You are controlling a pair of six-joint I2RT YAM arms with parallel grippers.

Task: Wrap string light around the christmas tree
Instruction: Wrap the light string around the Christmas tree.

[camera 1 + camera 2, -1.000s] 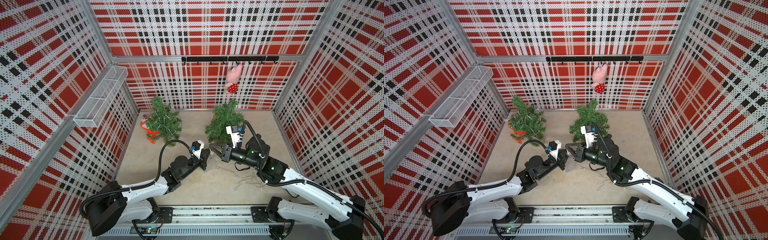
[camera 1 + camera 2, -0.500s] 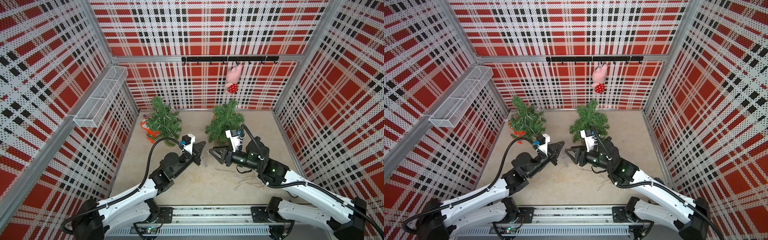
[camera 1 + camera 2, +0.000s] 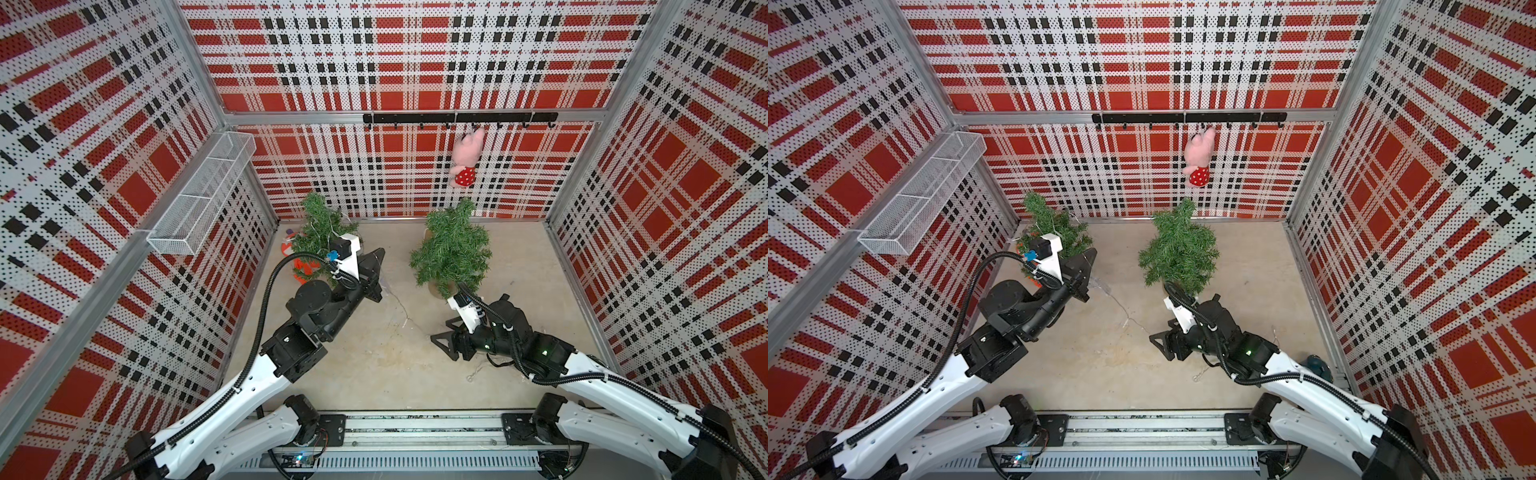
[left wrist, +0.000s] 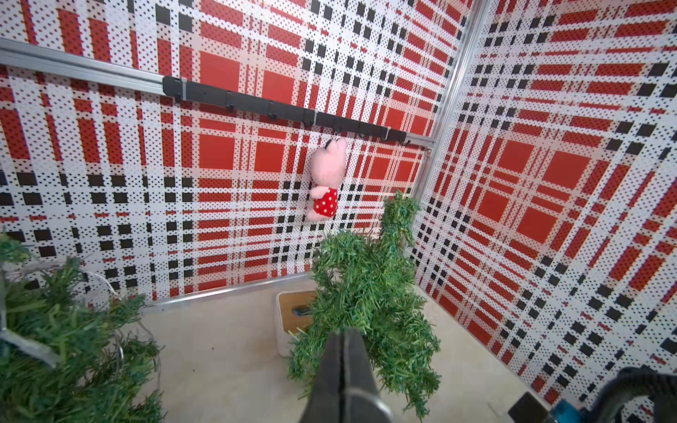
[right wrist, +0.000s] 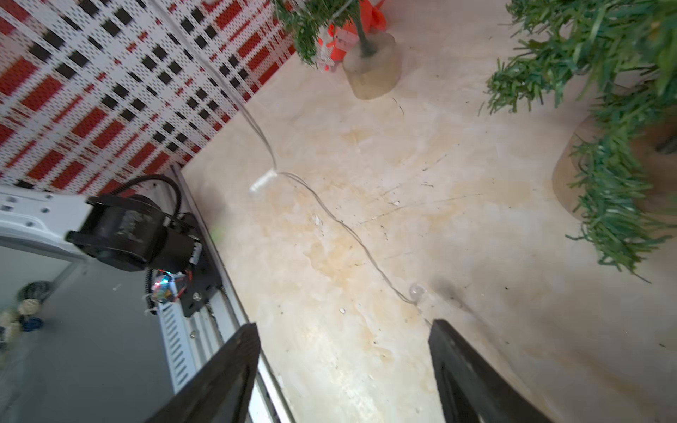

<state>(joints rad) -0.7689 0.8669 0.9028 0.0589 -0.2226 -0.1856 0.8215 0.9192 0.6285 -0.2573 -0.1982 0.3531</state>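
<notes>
Thin clear-wire string light (image 5: pixel 417 292) lies slack on floor btwn arms, near small green artificial tree (image 3: pixel 320 226). Light, floppy, snaggy; I'd pinch wire, not bulbs. Left gripper (image 4: pixel 343 337) jaws pressed together, right gripper (image 5: pixel 344 324) wide, empty.

Left gripper (image 4: pixel 343 331) jaws pressed together. Tree (image 4: pixel 366 293) just beyond the tips, white box (image 4: pixel 284 322) behind it. Second tree (image 4: pixel 62 351) nearby, string light (image 4: pixel 110 289) strands across it. Pink plush (image 4: pixel 327 183) hangs from hook rail (image 4: pixel 278 108).
</notes>
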